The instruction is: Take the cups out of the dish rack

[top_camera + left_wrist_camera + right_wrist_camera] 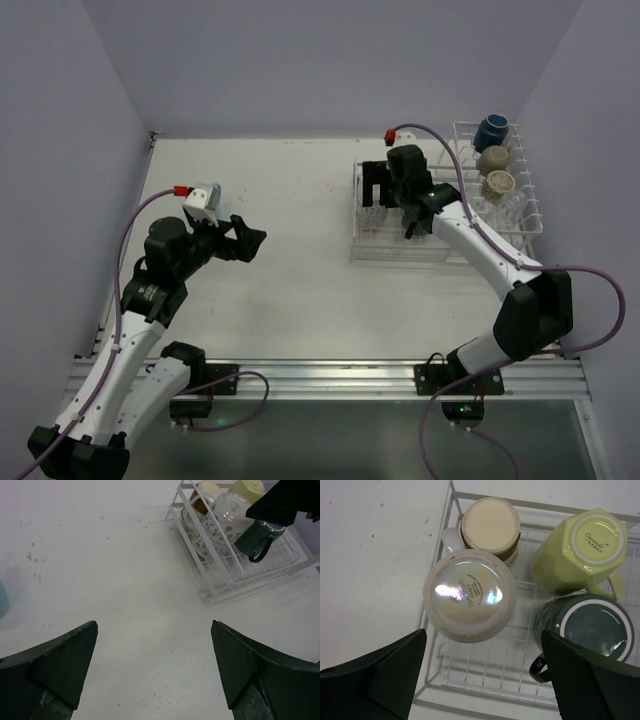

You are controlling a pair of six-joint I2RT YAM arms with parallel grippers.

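The white wire dish rack (400,245) stands at the far right of the table, its low grid section joined to a taller basket (527,205). In the right wrist view several cups stand upside down on the low grid: a white mug with a pearly base (470,595), a beige-brown cup (491,527), a pale green mug (580,547) and a dark green mug (592,627). My right gripper (484,636) is open and hovers above them, holding nothing. My left gripper (154,625) is open and empty above bare table, left of the rack (220,580).
A navy cup (491,132) and two beige cups (494,158) sit in the tall basket. A light blue object (2,597) is cut off at the left edge of the left wrist view. Walls enclose the table on three sides.
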